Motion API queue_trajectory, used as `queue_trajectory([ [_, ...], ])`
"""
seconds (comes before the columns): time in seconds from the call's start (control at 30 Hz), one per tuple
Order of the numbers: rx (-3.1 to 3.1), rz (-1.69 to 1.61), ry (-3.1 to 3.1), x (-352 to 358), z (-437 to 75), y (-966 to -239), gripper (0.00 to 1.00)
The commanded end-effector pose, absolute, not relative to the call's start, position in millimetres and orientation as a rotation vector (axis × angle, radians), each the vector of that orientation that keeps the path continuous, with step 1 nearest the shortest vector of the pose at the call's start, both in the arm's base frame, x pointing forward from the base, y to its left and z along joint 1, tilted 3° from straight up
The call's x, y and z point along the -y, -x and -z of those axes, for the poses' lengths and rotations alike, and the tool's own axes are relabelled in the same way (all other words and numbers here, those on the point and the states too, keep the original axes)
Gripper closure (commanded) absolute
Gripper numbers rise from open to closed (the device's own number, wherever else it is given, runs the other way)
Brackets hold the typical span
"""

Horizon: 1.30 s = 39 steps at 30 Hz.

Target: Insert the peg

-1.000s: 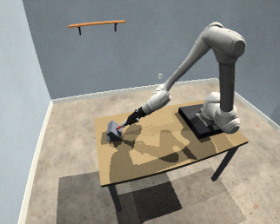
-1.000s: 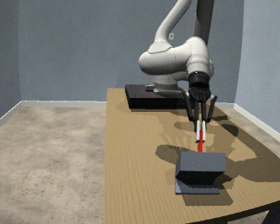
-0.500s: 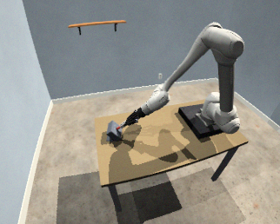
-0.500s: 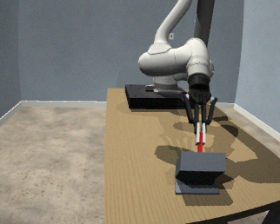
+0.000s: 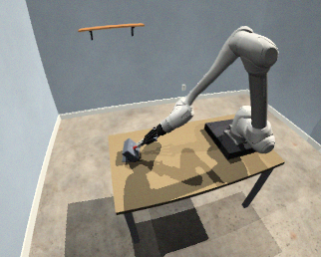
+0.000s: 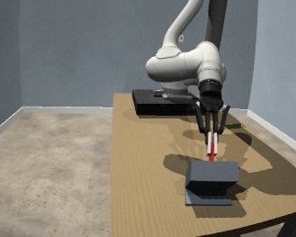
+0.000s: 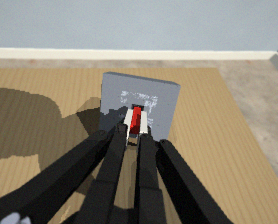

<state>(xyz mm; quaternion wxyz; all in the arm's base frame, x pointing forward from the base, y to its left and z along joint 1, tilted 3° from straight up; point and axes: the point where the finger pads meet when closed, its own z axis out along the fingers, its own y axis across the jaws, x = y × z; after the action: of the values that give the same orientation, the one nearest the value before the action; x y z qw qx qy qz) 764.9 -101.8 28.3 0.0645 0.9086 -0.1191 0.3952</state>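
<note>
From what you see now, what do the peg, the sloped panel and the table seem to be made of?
Peg: plain red, matte, probably plastic; held in the jaws.
Sloped panel: flat grey, dull, perhaps painted metal or plastic; pale scuff-like marks around the hole.
Table: tan top with fine lines like wood grain; dark legs.

No readable text, labels, brand marks, numbers or signs appear in any view. The sloped panel (image 7: 140, 102) carries pale smudged marks around its hole, but these are too blurred to read as characters. The arm casing and the table top (image 6: 146, 176) show plain, unmarked surfaces.
</note>
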Motion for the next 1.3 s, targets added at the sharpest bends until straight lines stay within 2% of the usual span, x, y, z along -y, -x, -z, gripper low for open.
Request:
queue_trajectory([
  [0.0, 0.360, -1.193, -2.743, 102.2, -27.1, -766.3, 1.00],
  [1.27, 0.360, -1.193, -2.743, 105.9, -15.2, -778.7, 1.00],
])
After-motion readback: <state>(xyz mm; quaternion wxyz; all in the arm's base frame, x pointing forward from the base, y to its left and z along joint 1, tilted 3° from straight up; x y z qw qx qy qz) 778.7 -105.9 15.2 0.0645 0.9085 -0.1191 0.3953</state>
